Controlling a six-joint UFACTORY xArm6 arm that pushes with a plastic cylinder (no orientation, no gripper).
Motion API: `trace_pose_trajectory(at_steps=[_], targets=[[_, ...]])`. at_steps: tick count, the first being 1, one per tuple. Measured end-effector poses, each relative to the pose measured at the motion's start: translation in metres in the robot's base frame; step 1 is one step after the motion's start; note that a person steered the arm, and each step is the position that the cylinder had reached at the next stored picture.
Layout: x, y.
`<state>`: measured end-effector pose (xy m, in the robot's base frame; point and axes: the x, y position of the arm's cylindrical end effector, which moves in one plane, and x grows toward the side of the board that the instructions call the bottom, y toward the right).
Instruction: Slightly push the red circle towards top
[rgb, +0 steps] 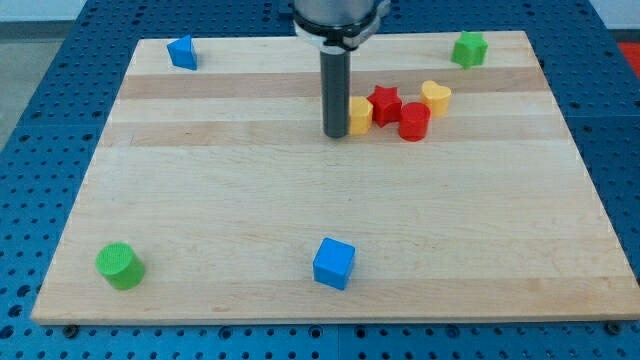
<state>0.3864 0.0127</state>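
You have my tip (335, 134) just left of a yellow block (360, 115), touching or nearly so. Right of that sit the red star (386, 102) and the red circle (414, 121), with the yellow heart (436, 96) beyond. A blue cube (334, 263) lies well below my tip.

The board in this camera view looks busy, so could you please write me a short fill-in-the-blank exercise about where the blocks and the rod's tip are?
1. My tip stands just to the view's left of the ____ block in the cluster.
2. The red circle lies just to the view's ____ of the red star.
3. The green cylinder sits near the view's bottom-____ corner of the board.
4. The blue cube lies near the view's ____ edge.

Missing words: yellow; right; left; bottom
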Motion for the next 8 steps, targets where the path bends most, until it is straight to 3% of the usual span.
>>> trace_pose_trajectory(at_steps=[2,3,4,8], targets=[[0.008,0.019],[0.048,0.019],[0.053,0.037],[0.013,0.111]])
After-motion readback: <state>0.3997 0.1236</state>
